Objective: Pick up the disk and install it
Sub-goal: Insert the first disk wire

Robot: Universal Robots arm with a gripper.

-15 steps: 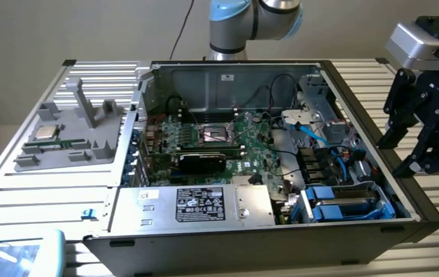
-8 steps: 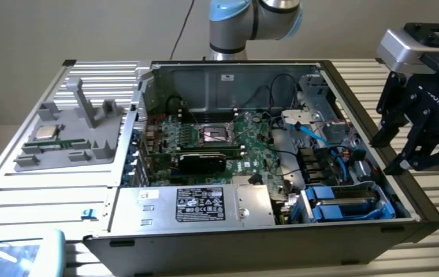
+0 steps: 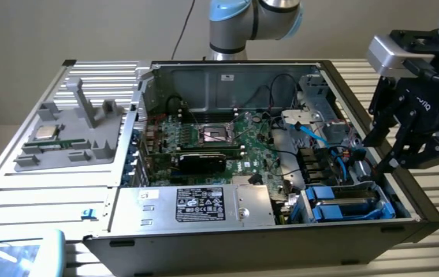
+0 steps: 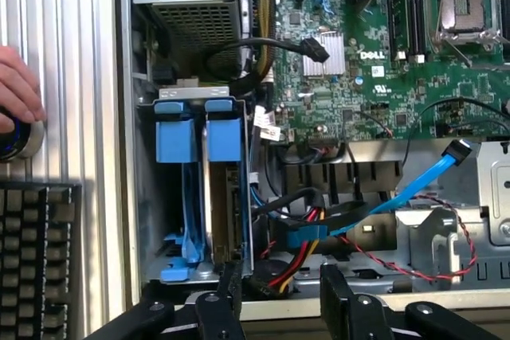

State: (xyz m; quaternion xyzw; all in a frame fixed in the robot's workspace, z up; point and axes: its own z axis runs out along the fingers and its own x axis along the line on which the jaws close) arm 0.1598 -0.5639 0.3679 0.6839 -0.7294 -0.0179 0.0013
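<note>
The jaws stand wide and empty above the open computer case [image 3: 242, 238], over its wall on the exterior view's right. The disk [image 3: 352, 196] [image 4: 213, 197] sits on edge in its blue carrier in the drive bay at the case's near corner on that side. A second blue carrier [image 4: 175, 129] stands just beside it. On the ribbed surface [image 4: 72, 53], a person's hand [image 4: 16, 89] rests.
</note>
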